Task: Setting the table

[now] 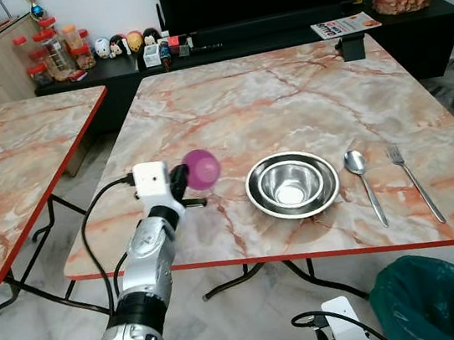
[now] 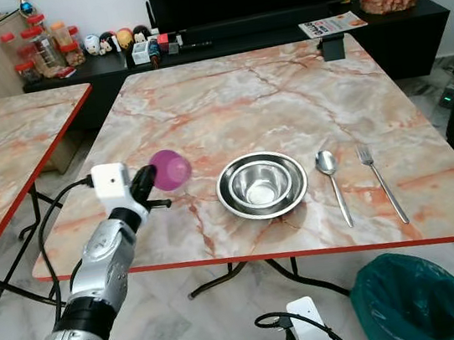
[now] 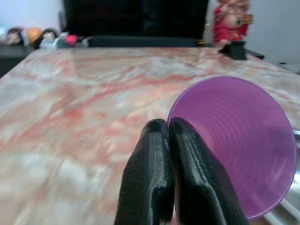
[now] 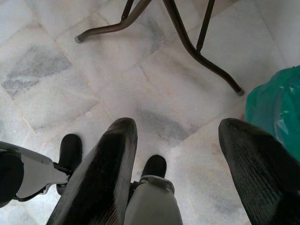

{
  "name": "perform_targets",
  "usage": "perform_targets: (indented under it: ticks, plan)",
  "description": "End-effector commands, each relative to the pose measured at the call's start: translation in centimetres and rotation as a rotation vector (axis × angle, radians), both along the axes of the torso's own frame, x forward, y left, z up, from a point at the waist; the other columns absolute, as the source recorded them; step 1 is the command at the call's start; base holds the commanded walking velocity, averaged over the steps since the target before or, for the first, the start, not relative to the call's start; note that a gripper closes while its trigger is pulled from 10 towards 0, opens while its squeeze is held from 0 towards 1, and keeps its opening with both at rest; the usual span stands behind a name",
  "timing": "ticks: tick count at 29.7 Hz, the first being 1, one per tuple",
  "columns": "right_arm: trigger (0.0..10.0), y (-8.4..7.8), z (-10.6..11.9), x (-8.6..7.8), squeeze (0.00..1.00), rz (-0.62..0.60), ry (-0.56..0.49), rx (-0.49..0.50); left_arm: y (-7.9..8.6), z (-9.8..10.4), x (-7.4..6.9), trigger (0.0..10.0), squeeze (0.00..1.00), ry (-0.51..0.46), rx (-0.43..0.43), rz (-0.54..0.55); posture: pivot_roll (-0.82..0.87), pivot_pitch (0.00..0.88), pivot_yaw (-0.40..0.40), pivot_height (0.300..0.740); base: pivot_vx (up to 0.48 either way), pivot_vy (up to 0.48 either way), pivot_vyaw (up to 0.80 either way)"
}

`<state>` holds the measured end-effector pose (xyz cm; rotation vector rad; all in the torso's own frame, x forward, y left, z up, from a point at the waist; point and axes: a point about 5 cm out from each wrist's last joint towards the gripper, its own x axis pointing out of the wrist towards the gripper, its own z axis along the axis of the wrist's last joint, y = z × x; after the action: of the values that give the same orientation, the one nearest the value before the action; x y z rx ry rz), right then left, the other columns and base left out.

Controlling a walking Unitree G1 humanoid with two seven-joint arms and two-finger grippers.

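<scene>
Head views: the left gripper carries a purple cup above the table, left of the bowl. Left wrist view: fingers pinch the rim; lower it upright, clear of the bowl. Right wrist view: the right gripper hangs open over the floor.

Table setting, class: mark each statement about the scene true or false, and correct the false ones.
1. The left gripper is shut on the rim of the purple cup. True.
2. The purple cup stands upright on the table. False: it is held tipped on its side above the table, left of the steel bowls.
3. The spoon lies between the steel bowls and the fork. True.
4. The right gripper holds the fork. False: it hangs open above the floor, beside the green bin.
5. The steel bowls are nested. True.
</scene>
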<state>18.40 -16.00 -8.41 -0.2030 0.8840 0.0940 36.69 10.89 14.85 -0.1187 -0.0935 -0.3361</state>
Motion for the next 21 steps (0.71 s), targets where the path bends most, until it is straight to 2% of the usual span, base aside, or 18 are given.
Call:
perform_targets:
  ticks: [1,3,6,8,15,21]
  plan:
    - [10.0,0.4,0.0,0.0,0.00,0.011,0.003,0.005,0.1,1.1,0.8,10.0,0.00,-0.024,0.123,0.010,-0.03,0.020,0.099,0.740,0.000,0.000,0.00]
    - [10.0,0.4,0.0,0.0,0.00,0.011,0.003,0.005,-0.1,1.1,1.0,10.0,0.00,-0.032,0.201,-0.001,-0.03,0.020,0.099,0.740,0.000,0.000,0.00]
    - [10.0,0.5,0.0,0.0,0.00,0.010,0.003,0.006,-0.1,1.5,1.7,10.0,0.00,0.007,0.198,0.003,-0.03,0.020,0.102,0.740,0.000,0.000,0.00]
    - [10.0,0.5,0.0,0.0,0.00,0.007,0.004,0.007,0.0,1.5,2.2,10.0,0.00,0.053,0.242,-0.003,-0.03,0.020,0.105,0.740,0.000,0.000,0.00]
    - [10.0,0.5,-0.1,-0.1,0.00,0.003,0.007,0.009,-0.1,1.4,2.7,10.0,0.00,0.131,0.292,-0.040,-0.04,0.019,0.107,0.740,0.000,0.000,0.00]
    - [10.0,0.4,-0.1,-0.2,0.00,0.005,0.011,0.009,-0.3,1.1,2.8,10.0,0.00,0.192,0.276,-0.068,-0.03,0.025,0.106,0.740,0.000,0.000,0.00]
